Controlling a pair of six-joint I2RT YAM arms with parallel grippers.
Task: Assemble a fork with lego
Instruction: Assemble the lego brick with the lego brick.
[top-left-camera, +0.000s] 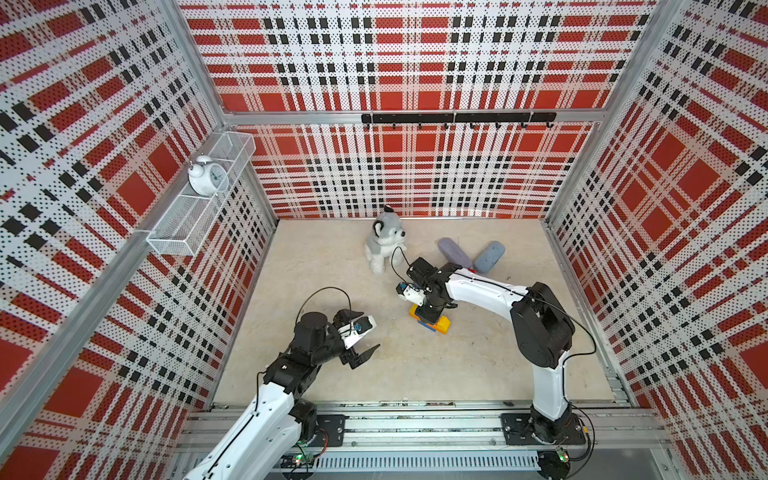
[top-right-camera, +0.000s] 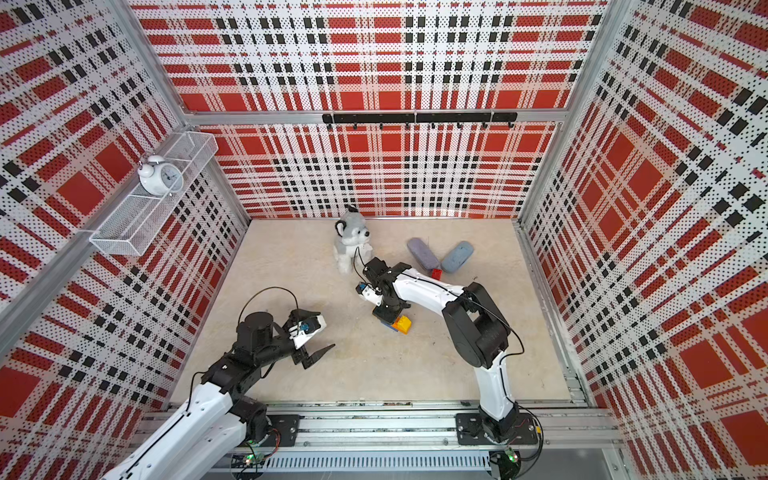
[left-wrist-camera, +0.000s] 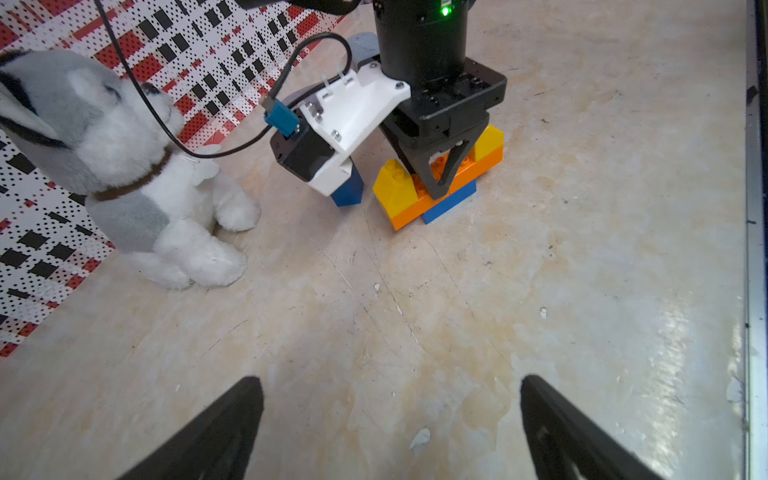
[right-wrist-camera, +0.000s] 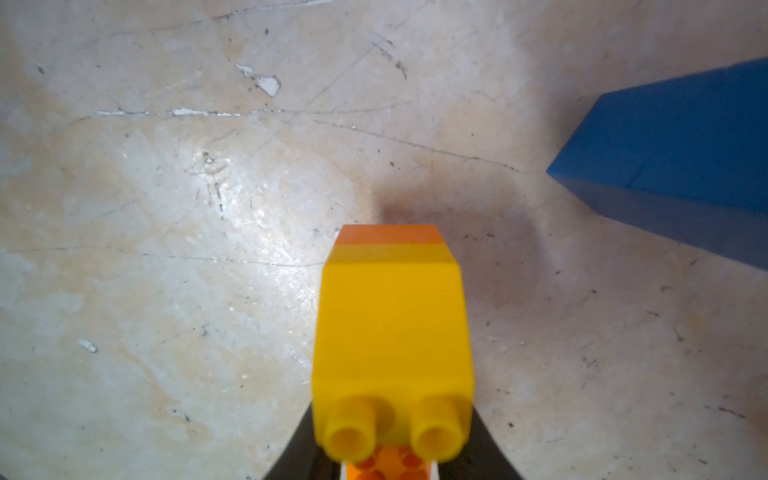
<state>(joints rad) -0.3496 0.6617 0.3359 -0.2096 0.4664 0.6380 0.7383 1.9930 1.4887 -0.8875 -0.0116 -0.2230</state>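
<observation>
The right gripper (left-wrist-camera: 440, 183) is clamped on the fork (left-wrist-camera: 409, 210) at its orange crossbar, between two yellow prongs, with the piece resting on the tabletop (left-wrist-camera: 415, 311) directly beneath it. The left gripper (left-wrist-camera: 390, 381) hangs wide open and empty, well apart from the fork.

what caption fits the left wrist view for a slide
right claw shut, tips on the orange crossbar of the unfinished fork, plush husky nearby, open left claw in foreground
</observation>
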